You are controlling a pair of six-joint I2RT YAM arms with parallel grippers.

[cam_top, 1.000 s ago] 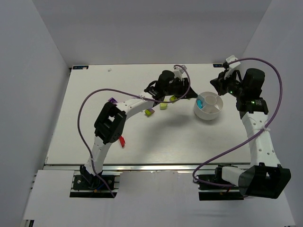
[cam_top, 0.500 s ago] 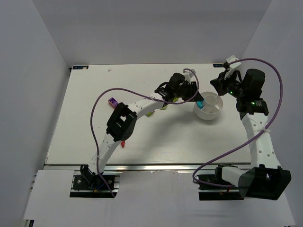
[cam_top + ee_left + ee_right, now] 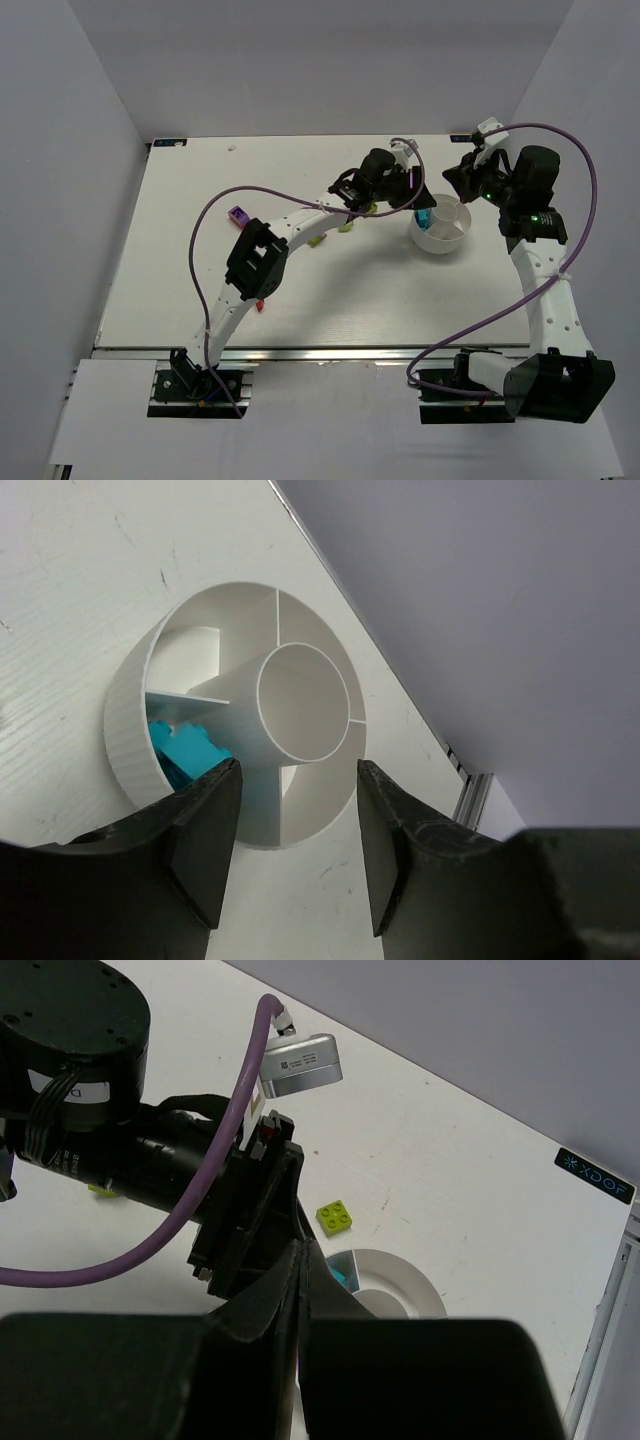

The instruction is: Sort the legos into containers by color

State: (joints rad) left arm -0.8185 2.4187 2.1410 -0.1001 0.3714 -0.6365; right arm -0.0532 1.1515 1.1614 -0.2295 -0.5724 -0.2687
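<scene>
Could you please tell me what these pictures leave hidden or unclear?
Left wrist view: cyan bricks, partly behind a finger of the left gripper; number unclear.
Top view: red brick, mostly under the left arm.
Right wrist view: divided bowl, largely behind the shut right gripper.

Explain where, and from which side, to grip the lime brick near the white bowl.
Probably from straight above, closing on two opposite side walls of the lime brick. It lies flat and square, studs up, so its walls stand upright, and it sits apart from the bowl.
</scene>
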